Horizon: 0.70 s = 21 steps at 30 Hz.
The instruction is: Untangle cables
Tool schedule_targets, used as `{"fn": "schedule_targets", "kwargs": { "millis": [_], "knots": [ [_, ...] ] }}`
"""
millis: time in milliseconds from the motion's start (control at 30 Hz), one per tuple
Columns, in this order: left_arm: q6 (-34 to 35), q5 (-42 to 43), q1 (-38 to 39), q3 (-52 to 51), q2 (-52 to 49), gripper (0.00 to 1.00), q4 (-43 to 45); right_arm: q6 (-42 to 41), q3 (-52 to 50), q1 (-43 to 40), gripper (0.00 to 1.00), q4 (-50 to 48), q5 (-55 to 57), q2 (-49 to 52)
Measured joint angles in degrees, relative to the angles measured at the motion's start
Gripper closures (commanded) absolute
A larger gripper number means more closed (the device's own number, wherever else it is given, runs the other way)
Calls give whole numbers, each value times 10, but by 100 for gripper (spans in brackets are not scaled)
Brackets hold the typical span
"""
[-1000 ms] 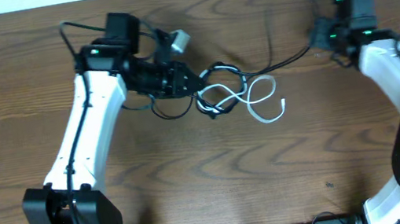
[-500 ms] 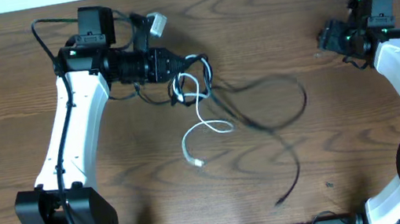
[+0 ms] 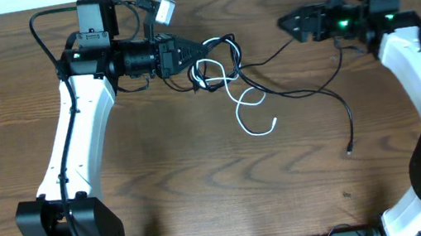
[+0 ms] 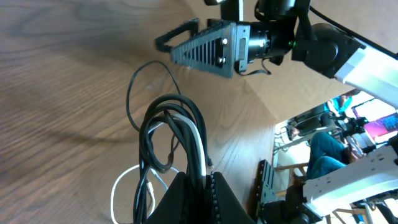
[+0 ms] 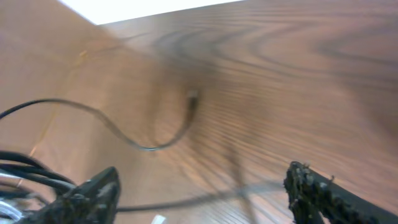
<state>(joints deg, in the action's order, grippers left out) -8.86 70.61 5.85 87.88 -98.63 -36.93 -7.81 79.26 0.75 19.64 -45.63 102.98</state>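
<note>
My left gripper (image 4: pixel 200 182) is clamped down hard on the tangle (image 3: pixel 216 69). In the left wrist view I can see both black and white strands pinched between its fingers and arching up out of them in a tight loop. My right gripper (image 5: pixel 199 177) stands wide open with nothing between its fingers, only black cable and wood-grain table (image 3: pixel 206 202) below.

From above, the two grippers point at each other across the far side of the table. The tangle lies to the left of the right jaws, near them but not touching, with a gap of bare wood between.

The long thin black cable (image 3: pixel 350 122) leaves the tangle and runs rightward along the table. It passes below the right gripper, then bends toward the arm bases and ends in a small plug. Its free length therefore lies mostly left to right, and the right arm is plainly the nearer one to it.

The short thin white cable (image 3: pixel 263 132) curls out of the tangle toward the bases and ends loose in the middle of the table, between the arms.

My count is two cables, one black and one white, and one tangle. I can see one free end of each cable. I judge that the right jaws must close on the black run for the next pull.
</note>
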Motion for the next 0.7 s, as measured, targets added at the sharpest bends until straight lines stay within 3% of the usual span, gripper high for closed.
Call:
{"fn": "schedule_targets", "kwargs": {
  "millis": [333,700],
  "knots": [
    [26,15,0,0,0,93,40,63,1,79,13,12,-27,0],
    [64,23,0,0,0,92,41,103,1,103,18,23,-15,0]
  ]
}}
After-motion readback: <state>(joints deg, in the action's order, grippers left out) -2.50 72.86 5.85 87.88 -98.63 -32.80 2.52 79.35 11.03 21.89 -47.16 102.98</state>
